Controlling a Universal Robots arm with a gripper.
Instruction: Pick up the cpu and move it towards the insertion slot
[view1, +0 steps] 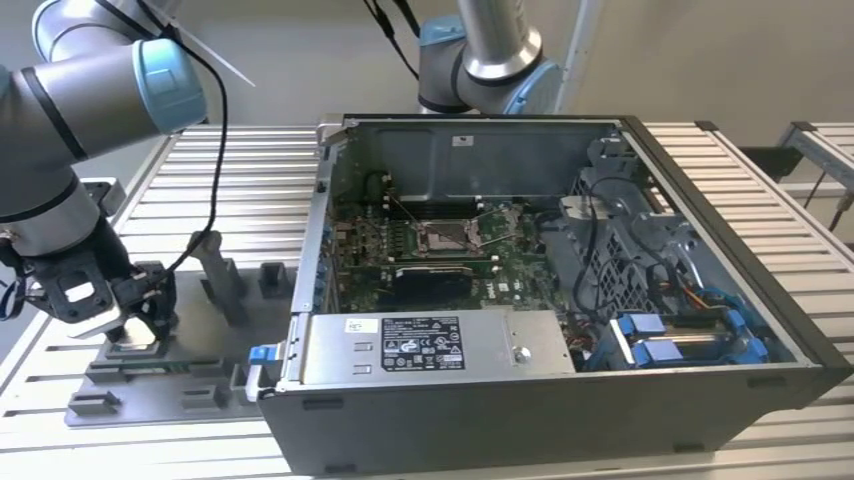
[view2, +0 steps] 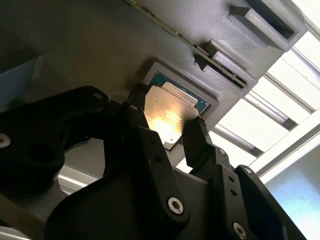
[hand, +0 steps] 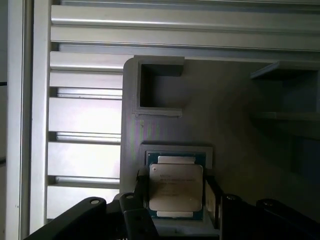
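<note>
A slatted aluminium table (view1: 747, 180) carries an open dark-grey metal computer case (view1: 534, 420) across its middle and towards the edge on the exterior view's right. A grey-and-blue jointed robot arm (view1: 54, 110) bends down over the table's corner on the exterior view's left. There a flat grey plastic fixture plate (view1: 227, 350) with blocks and posts lies just beside the case.

The black two-fingered hand (view1: 104, 305) sits low over that plate. The insertion slot (view1: 447, 235), a square silver-framed socket with a dark centre on the green board, lies well apart from it, inside the case and beyond its side wall.

In both wrist views the cpu (hand: 176, 185), a thin square plate with a pale silver top and green rim, rests in a square grey nest (hand: 176, 148) on the plate. The hand (hand: 176, 192) is drawn in to the chip's width, and its black fingers (view2: 196, 137) press two opposite edges of the cpu (view2: 172, 107), which appears not yet raised.

The pick-up looks to depend on an even grip. Both fingers should bear squarely on the thin edges so the chip stays level. The rise should be straight and slow until the chip clears the nest's rim, since any tilt could jam a corner against it. A light squeeze seems wise for so thin a part.
</note>
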